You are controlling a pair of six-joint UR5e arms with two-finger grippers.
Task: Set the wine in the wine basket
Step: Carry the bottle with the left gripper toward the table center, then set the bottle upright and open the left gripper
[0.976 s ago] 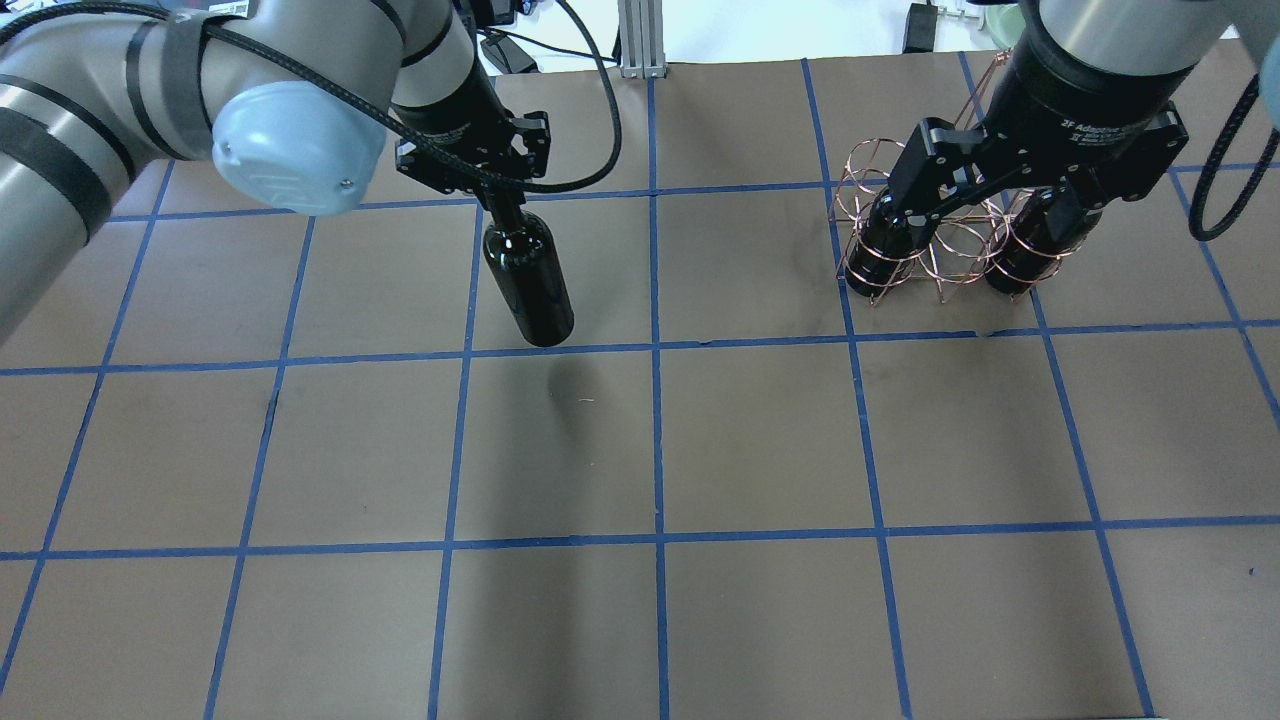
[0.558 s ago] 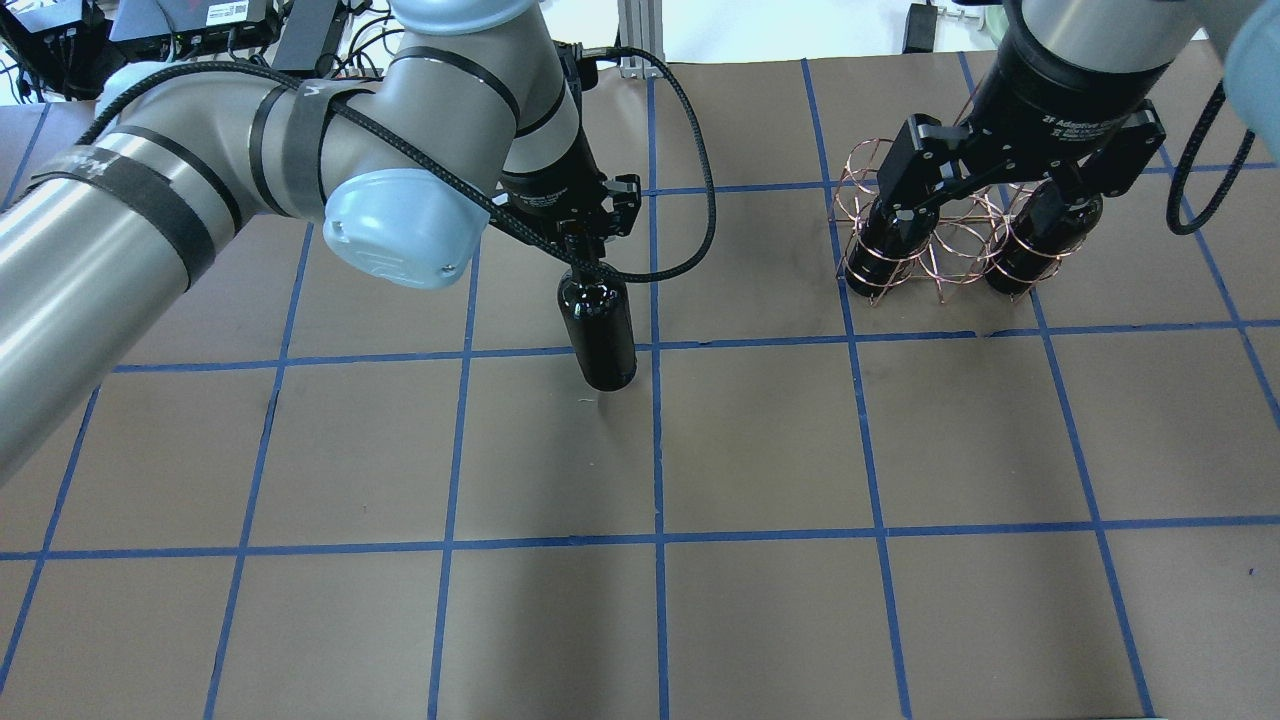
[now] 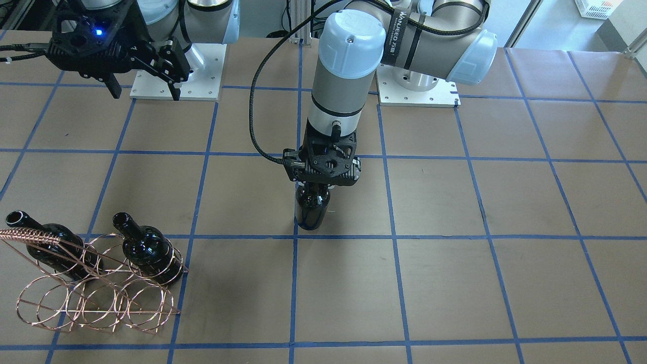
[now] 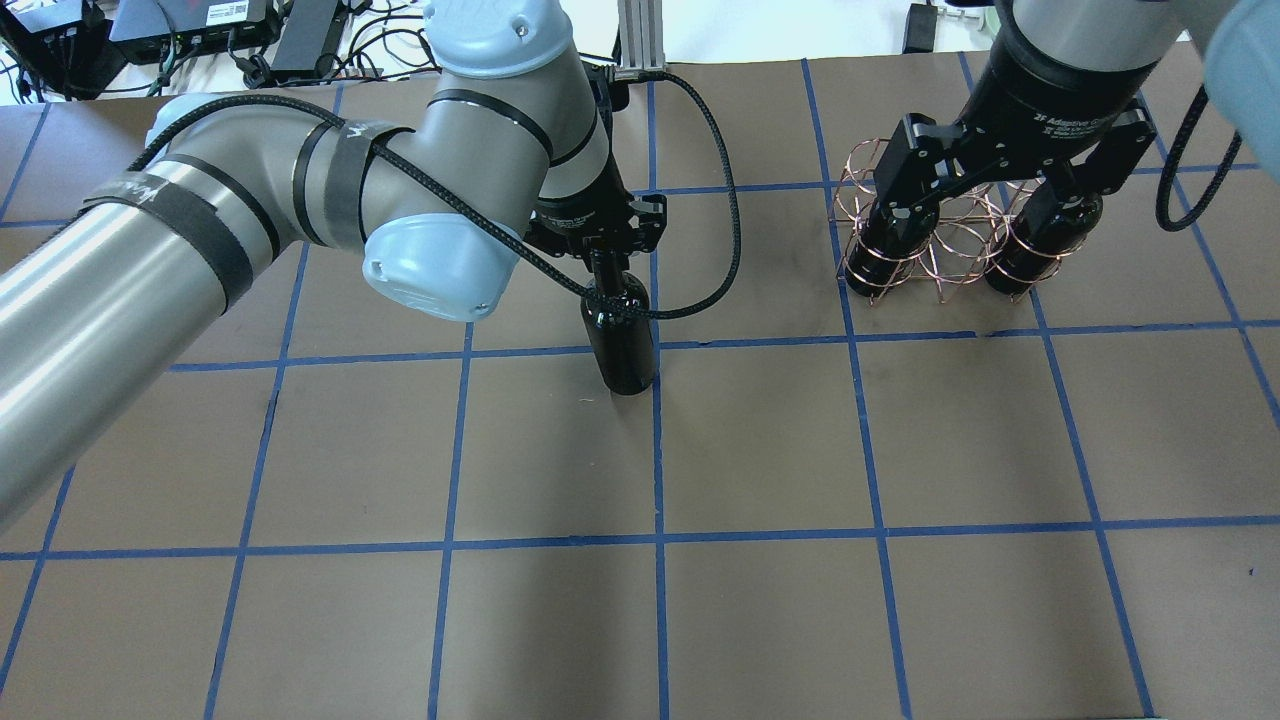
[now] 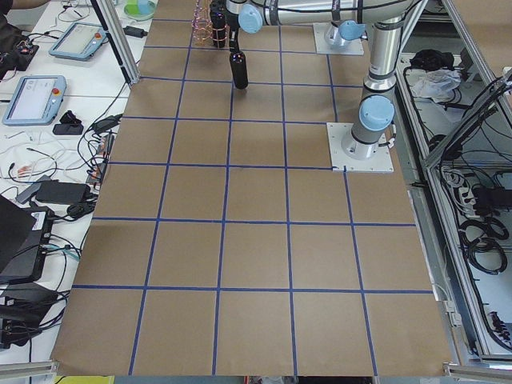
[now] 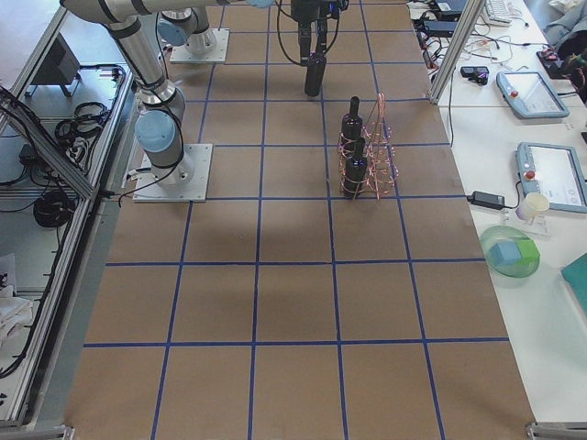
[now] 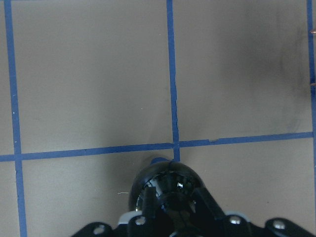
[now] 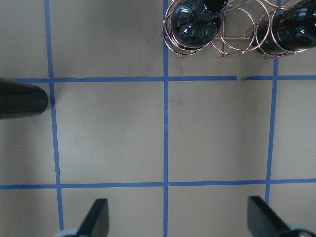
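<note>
My left gripper (image 4: 601, 258) is shut on the neck of a near-black wine bottle (image 4: 622, 345). The bottle hangs upright over the table's middle, its base close to a blue tape crossing. The front view shows the same left gripper (image 3: 323, 178) on the bottle (image 3: 312, 210). The left wrist view looks down on the bottle's shoulder (image 7: 165, 185). The copper wire wine basket (image 4: 958, 240) stands at the far right with two dark bottles (image 4: 885, 240) (image 4: 1035, 240) lying in its hoops. My right gripper (image 4: 985, 205) hovers open well to the near side of it, holding nothing.
Brown paper with a blue tape grid covers the table (image 4: 760, 450). In the front view the basket (image 3: 116, 290) stands near the table's edge on the operators' side. Cables and devices (image 4: 200, 20) lie beyond the far edge.
The left arm carried the bottle rightward and toward the table's middle, turning it more upright. The right gripper barely moved, still open.
</note>
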